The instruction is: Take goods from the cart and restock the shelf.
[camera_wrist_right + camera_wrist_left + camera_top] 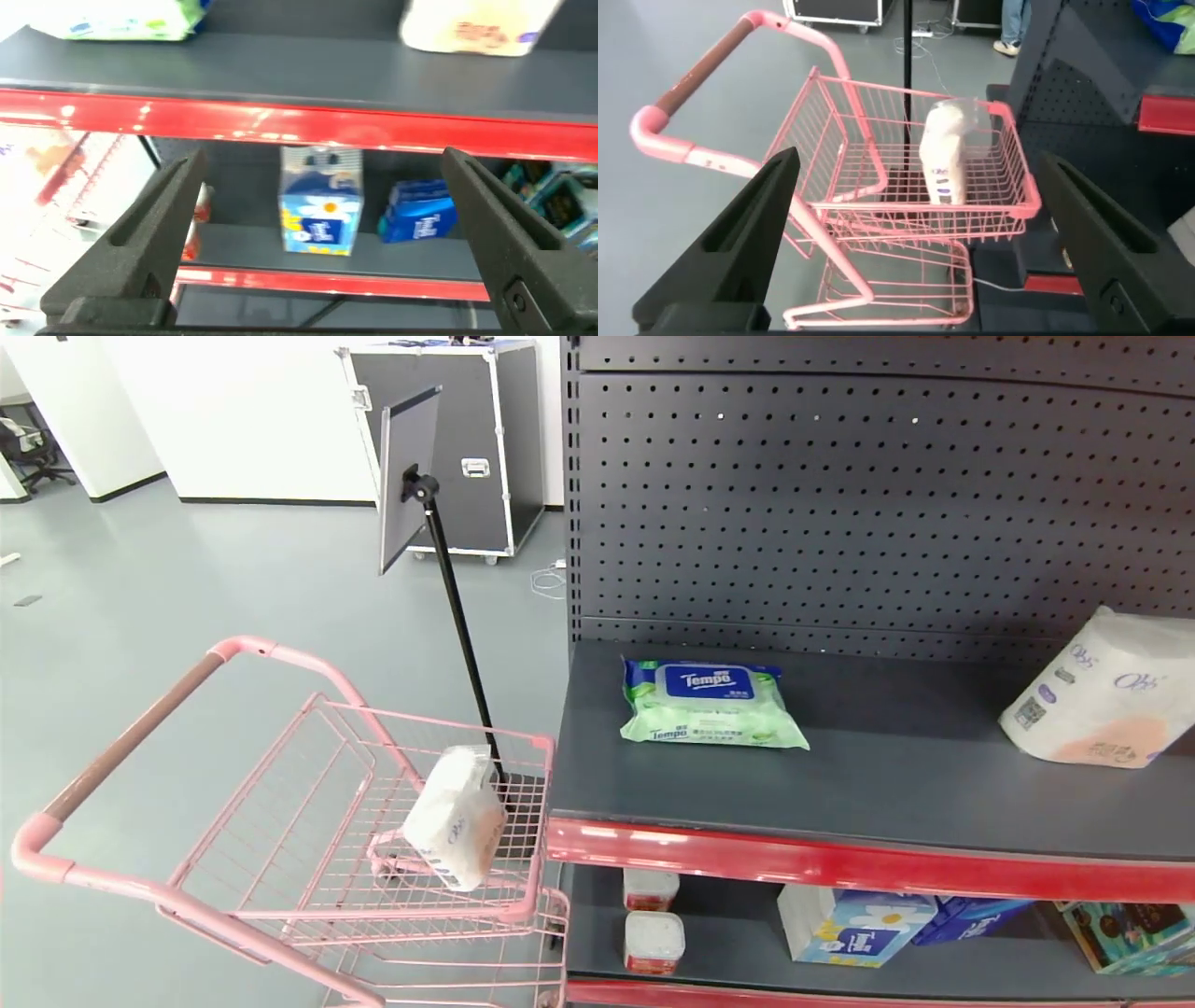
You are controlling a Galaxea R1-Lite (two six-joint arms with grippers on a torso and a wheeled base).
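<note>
Left gripper point(917, 161) hangs spread wide with nothing between its fingers, over the pink cart point(906, 91). A white pack point(945, 154) stands tilted in the cart's basket, against the end nearest the shelf point(896, 775). Right gripper point(320, 159), equally wide and empty, faces the shelf's red edge point(299, 117). Below the edge, a blue box point(322, 210) stands on the lower level. On the upper board lie a wipes pack point(711, 703) and, well apart toward the right, a roll pack point(1102, 695).
</note>
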